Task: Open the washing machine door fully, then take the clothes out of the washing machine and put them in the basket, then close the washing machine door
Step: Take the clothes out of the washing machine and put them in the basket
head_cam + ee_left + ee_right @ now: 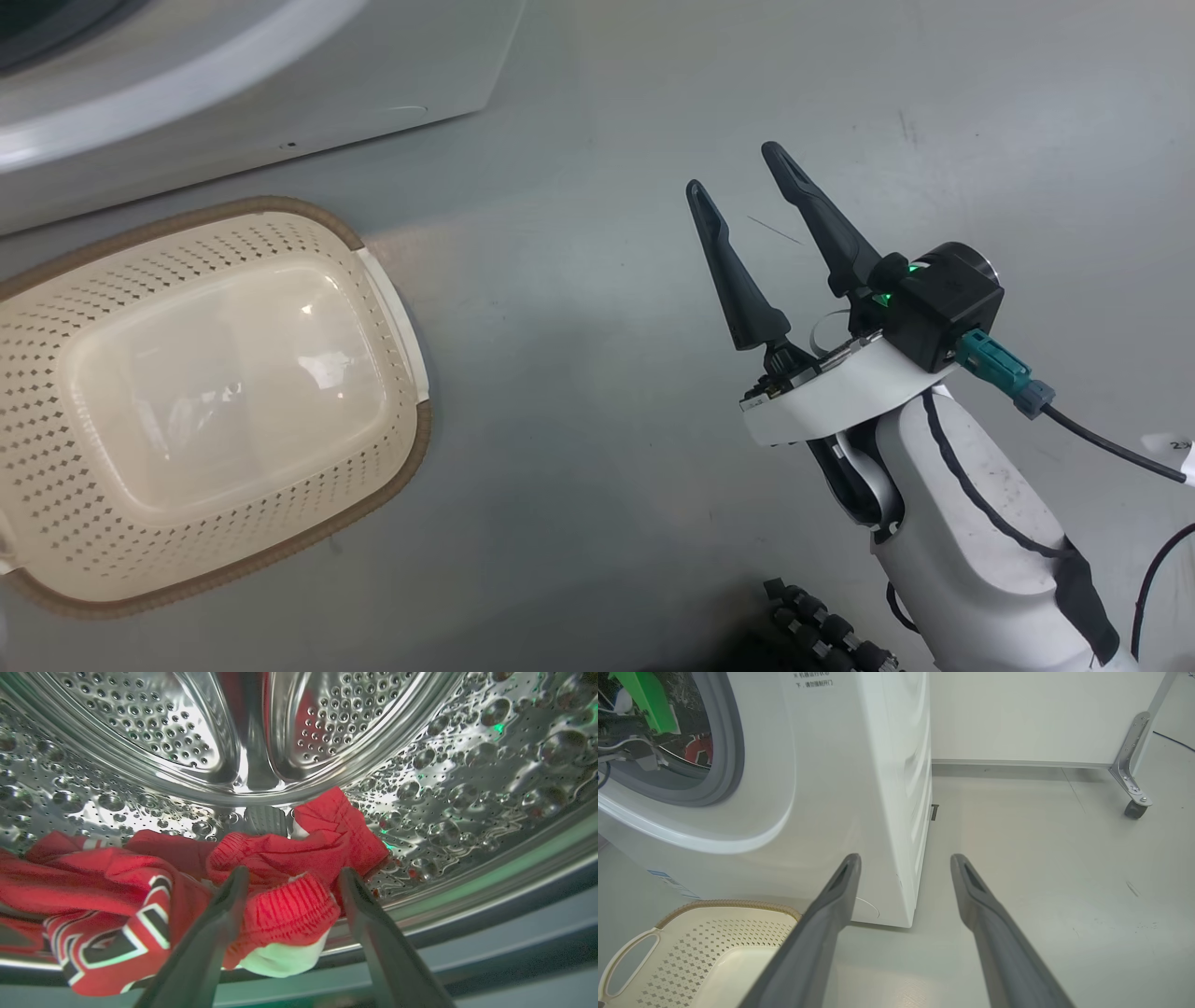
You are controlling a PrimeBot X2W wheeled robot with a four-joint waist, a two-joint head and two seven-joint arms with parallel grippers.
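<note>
While grey floor (607,467) spreads from the white washing machine (822,788) to a pale wall (1041,714), the right pincer (733,168) points forward low over it, spread, well right of the basket (168,252). The left pincer (294,871), also spread, reaches into the steel drum (467,765). A ribbed red fold of the clothes (117,891) lies between its fingers (210,933), ungripped.

Red clothes (289,877) lie crumpled in the bottom of the perforated steel drum (467,765) of the white washing machine (859,788), near its front lip, one jersey (107,933) showing black-and-white numerals. The cream, brown-rimmed basket (187,252) stands upright on the floor (653,513), just before the machine's front.
</note>
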